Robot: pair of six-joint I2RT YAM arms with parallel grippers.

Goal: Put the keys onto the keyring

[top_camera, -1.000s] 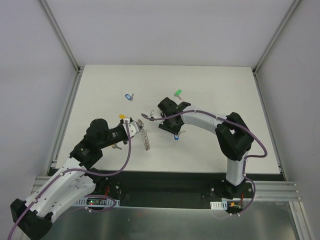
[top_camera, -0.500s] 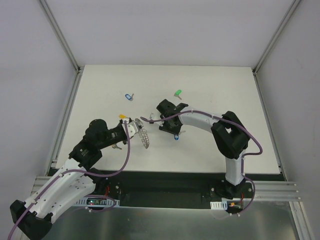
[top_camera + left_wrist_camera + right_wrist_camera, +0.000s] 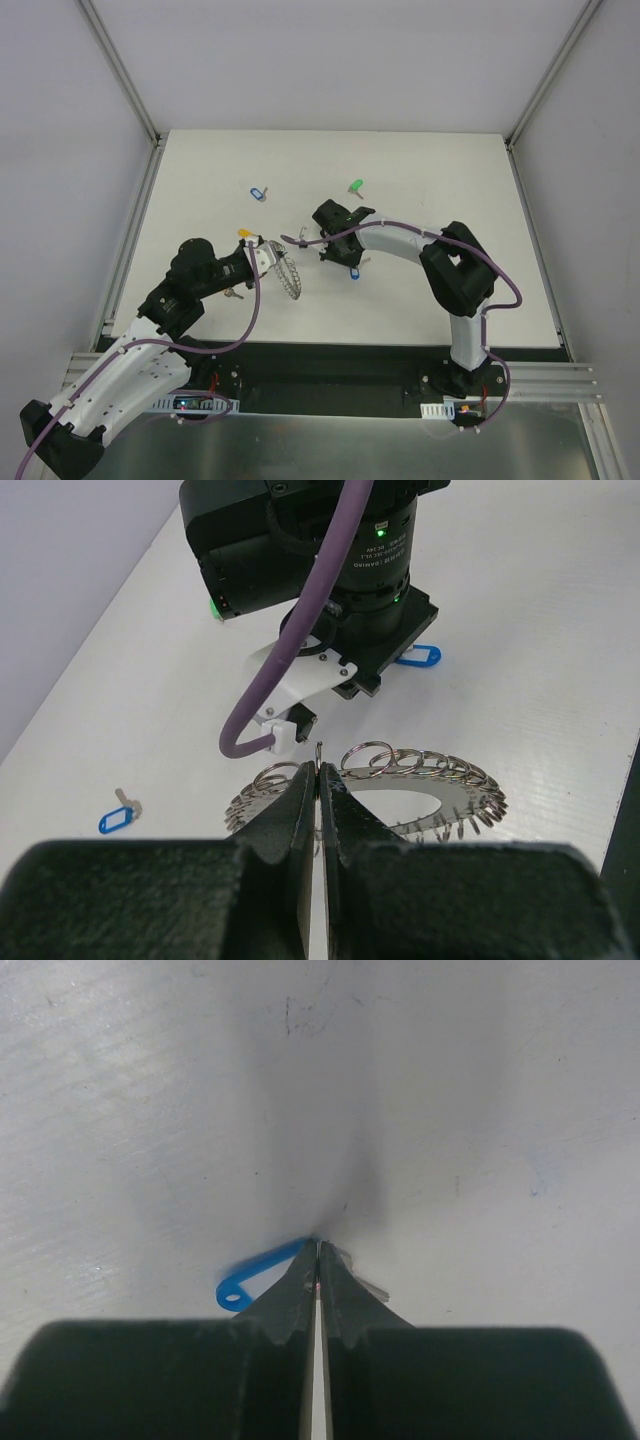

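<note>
Right wrist view is showing us our right gripper (image 3: 318, 1255) with its jaws pressed together on the small silver key with the blue-rimmed plastic head (image 3: 252, 1274). The key is lying on the white table (image 3: 480, 1110), its blue head sticking out left of the tips and its metal shank to the right. Our left gripper (image 3: 318, 780) is pinching, jaws closed, the rim of the large silver-grey metal keyring (image 3: 455, 780) edged with small wire loops, and is offering it toward the right arm, near the key but apart from it. We are judging that we are picking up this key. Next we are needing a clean lift, a short carry to the keyring, and careful alignment of the key's hole with one wire loop. How firm the pinch is, we cannot tell.
</note>
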